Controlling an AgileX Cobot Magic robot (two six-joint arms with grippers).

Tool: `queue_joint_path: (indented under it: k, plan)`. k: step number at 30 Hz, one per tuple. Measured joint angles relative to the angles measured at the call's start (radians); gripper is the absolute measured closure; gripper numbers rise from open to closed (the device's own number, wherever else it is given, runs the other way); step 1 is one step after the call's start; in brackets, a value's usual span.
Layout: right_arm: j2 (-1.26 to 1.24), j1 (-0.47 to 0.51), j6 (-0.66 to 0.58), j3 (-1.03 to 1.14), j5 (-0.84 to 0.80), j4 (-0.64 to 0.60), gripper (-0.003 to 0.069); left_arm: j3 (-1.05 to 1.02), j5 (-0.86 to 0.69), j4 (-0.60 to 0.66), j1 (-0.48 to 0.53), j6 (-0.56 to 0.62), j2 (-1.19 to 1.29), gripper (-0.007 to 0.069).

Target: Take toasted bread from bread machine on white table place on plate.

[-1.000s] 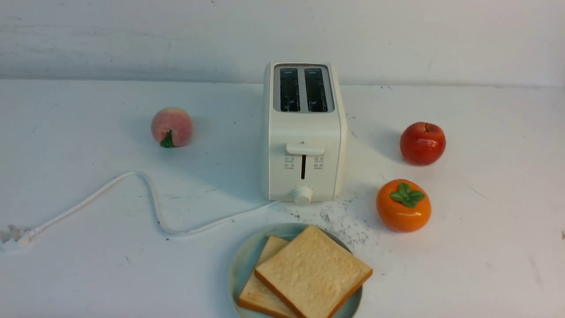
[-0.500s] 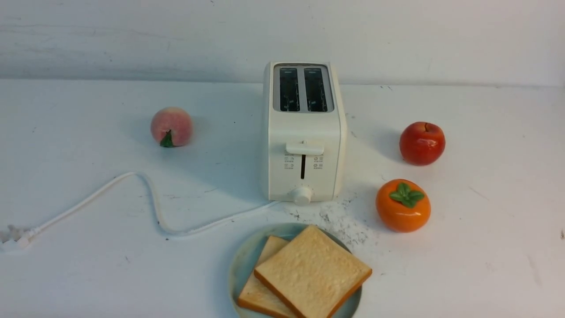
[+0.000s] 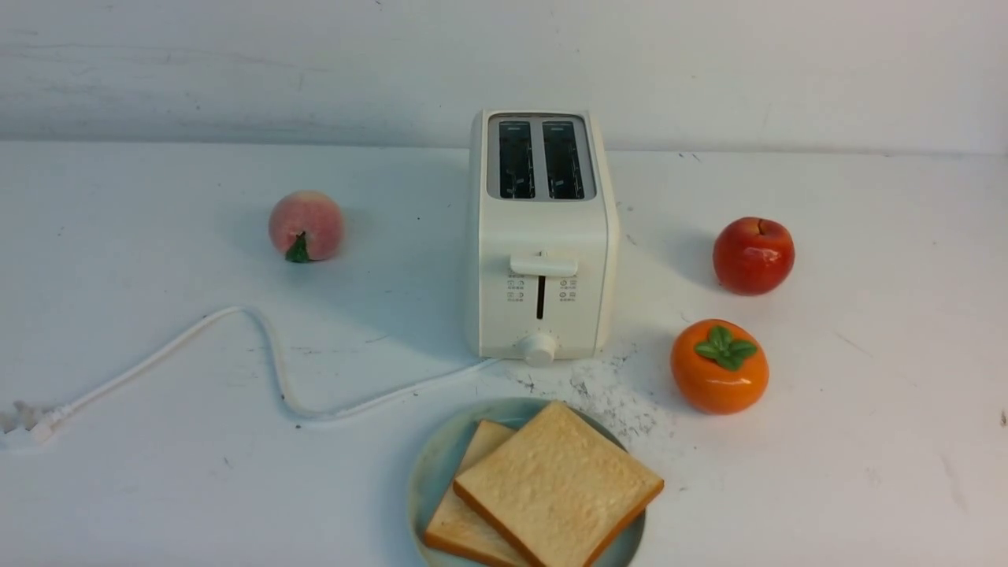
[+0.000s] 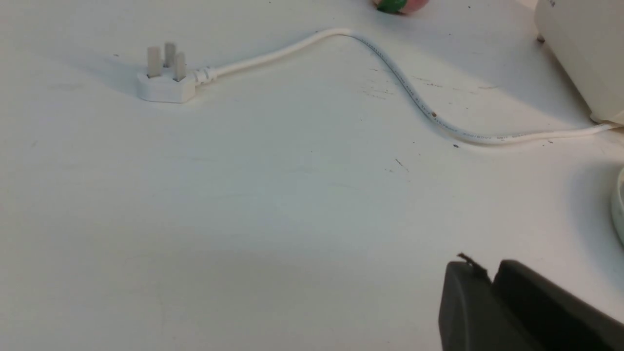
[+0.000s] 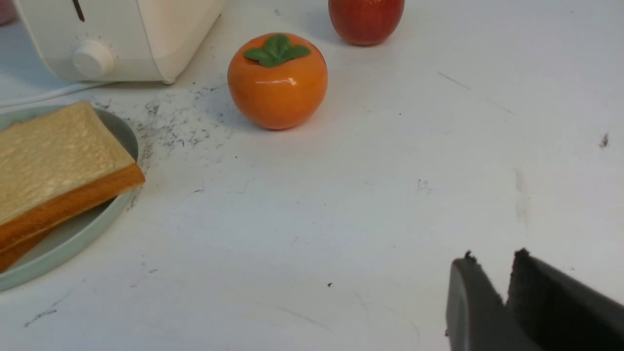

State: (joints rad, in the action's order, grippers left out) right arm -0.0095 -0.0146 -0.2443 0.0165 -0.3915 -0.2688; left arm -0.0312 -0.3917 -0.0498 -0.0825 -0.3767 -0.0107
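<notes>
Two slices of toasted bread lie overlapping on the plate point(image 3: 429, 472) at the table's front middle, the upper slice point(image 3: 559, 484) partly covering the lower slice point(image 3: 465, 512). The bread machine point(image 3: 543, 236) stands behind the plate with both slots empty and its lever up. Neither gripper shows in the front view. In the left wrist view my left gripper point(image 4: 490, 268) is shut and empty over bare white table point(image 4: 273, 204). In the right wrist view my right gripper point(image 5: 493, 261) is part open and empty, to the right of the plate point(image 5: 73, 234) and toast point(image 5: 53, 156).
A peach point(image 3: 306, 226) sits left of the bread machine. A red apple point(image 3: 754, 256) and an orange persimmon point(image 3: 720, 366) sit to its right. The white cord point(image 3: 268, 354) runs left to a plug point(image 4: 165, 80). Dark specks point(image 3: 606, 394) lie by the plate.
</notes>
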Motion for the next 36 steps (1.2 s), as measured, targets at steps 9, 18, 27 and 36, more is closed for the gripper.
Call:
queue_joint_path:
  k: [9, 18, 27, 36]
  plan:
    - [0.000, 0.000, 0.000, 0.000, 0.000, 0.000, 0.0517, 0.000, 0.000, 0.000, 0.000, 0.000, 0.000, 0.0551]
    - [0.000, 0.000, 0.000, 0.000, 0.000, 0.000, 0.0510, 0.000, 0.000, 0.000, 0.000, 0.000, 0.000, 0.0548]
    - [0.000, 0.000, 0.000, 0.000, 0.000, 0.000, 0.0503, 0.000, 0.000, 0.000, 0.000, 0.000, 0.000, 0.0543]
    - [0.000, 0.000, 0.000, 0.000, 0.000, 0.000, 0.0499, 0.000, 0.000, 0.000, 0.000, 0.000, 0.000, 0.0533]
